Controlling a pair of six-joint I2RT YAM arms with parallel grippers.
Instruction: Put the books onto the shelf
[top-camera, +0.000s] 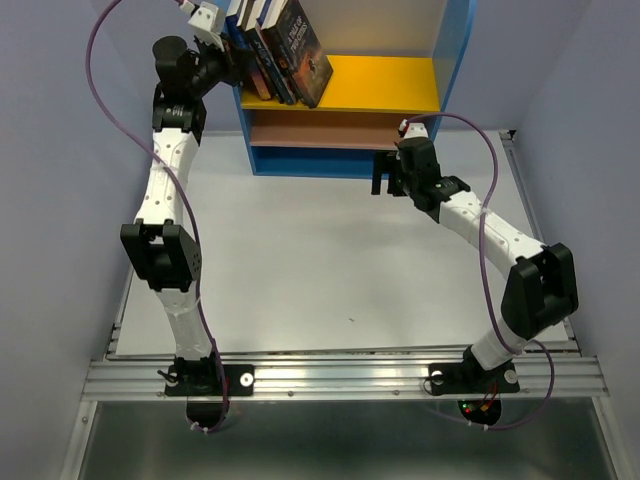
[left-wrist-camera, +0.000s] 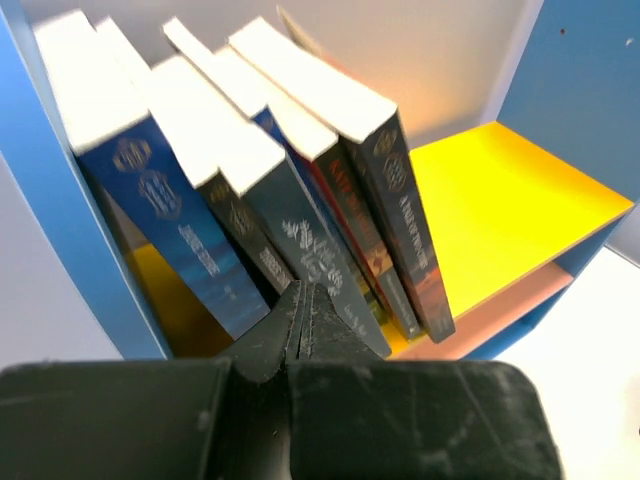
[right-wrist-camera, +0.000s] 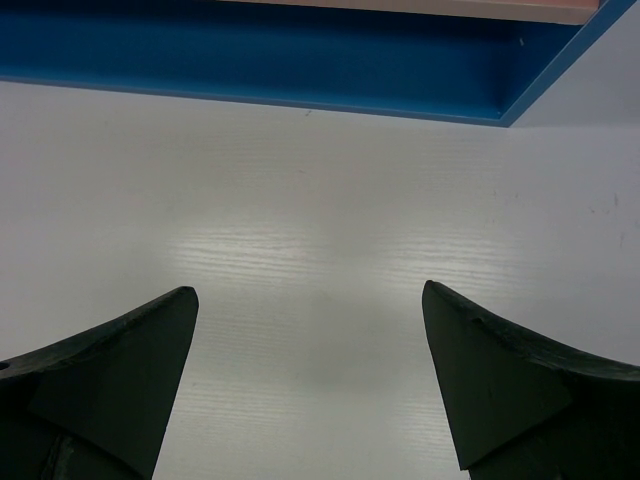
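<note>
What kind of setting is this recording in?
Probably a lab test cell, not a home: an aluminium mounting rail, a white table, plain walls close around, one small blue shelf.

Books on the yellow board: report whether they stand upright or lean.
Leaning. The books stand on the yellow board tilted together, tops toward the shelf's blue left wall.

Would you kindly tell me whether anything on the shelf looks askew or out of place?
The books on the yellow upper board are not upright: all lean toward the shelf's blue left wall, bunched at that end. Nothing looks fallen or damaged.
</note>
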